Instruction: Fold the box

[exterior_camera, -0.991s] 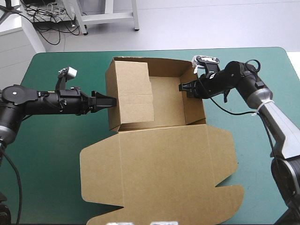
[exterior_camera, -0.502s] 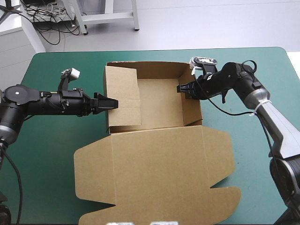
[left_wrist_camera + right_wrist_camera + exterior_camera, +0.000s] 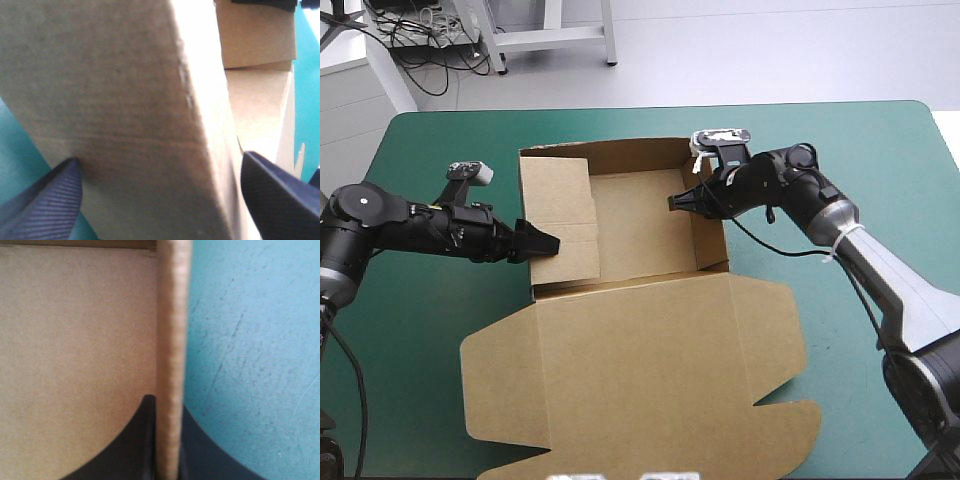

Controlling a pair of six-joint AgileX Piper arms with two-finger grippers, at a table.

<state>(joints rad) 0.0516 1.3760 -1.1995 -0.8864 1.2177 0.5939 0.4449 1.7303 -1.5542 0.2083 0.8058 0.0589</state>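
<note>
Fingers (image 3: 131,447) of the right gripper have slid with the brown box (image 3: 640,215) toward the table's left edge since earlier. Those of the right gripper (image 3: 678,201) pinch the right wall, one inside, one outside. The left gripper (image 3: 542,243) has its fingers (image 3: 42,207) spread astride the left wall. Walls raised, lid flat toward the near edge, the box sits mid-table on the teal-green cover (image 3: 880,160).

The surface (image 3: 420,350) has a teal-green cover, rounded at its far corners. The brown box (image 3: 635,320) lies on it near the middle, walls raised toward the far edge, its wide lid (image 3: 640,390) flat toward the near edge.
</note>
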